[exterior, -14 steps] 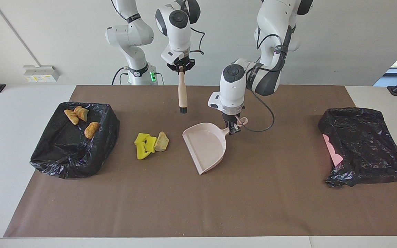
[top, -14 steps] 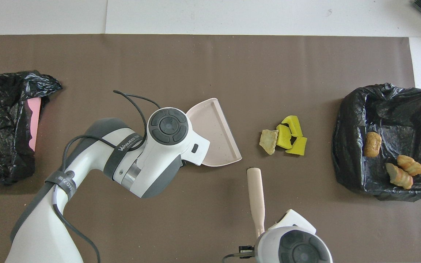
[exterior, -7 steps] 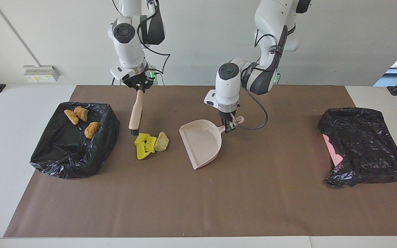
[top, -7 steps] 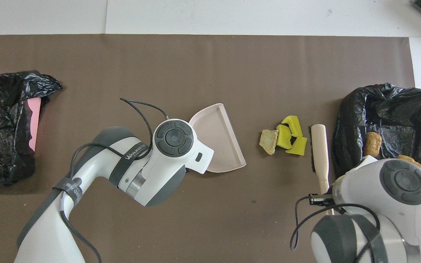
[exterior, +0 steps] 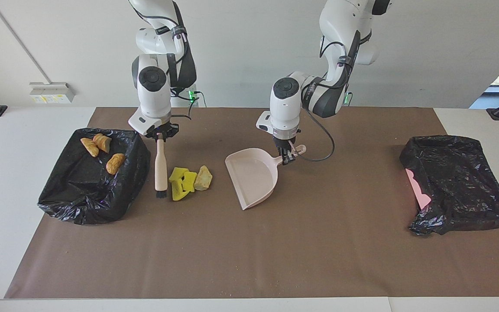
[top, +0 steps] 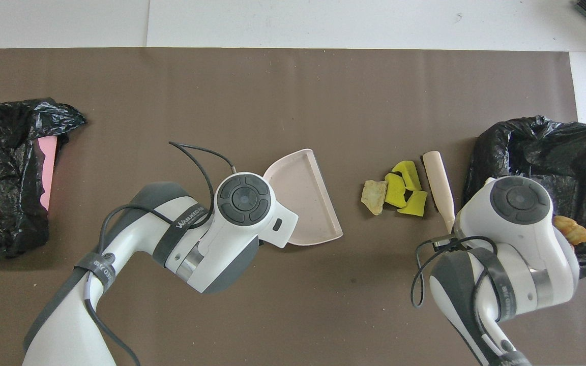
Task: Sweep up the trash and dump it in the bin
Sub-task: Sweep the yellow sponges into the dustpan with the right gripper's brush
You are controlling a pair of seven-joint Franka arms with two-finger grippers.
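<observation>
Because the trash (exterior: 187,178) lies between brush (exterior: 160,167) and dustpan (exterior: 254,177), the right pincer (exterior: 160,134) clamps the brush, the left pincer (exterior: 287,157) the dustpan's handle.

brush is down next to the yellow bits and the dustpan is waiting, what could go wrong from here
1. There is bare mat between the trash pile and the dustpan, so a fast stroke of the brush could scatter the small lumps past its mouth.
2. The left gripper holds the dustpan only by its handle; if the lip is not flat on the mat, pieces may slide under it.
3. The brush is close beside the lined bin and could snag the liner.
</observation>
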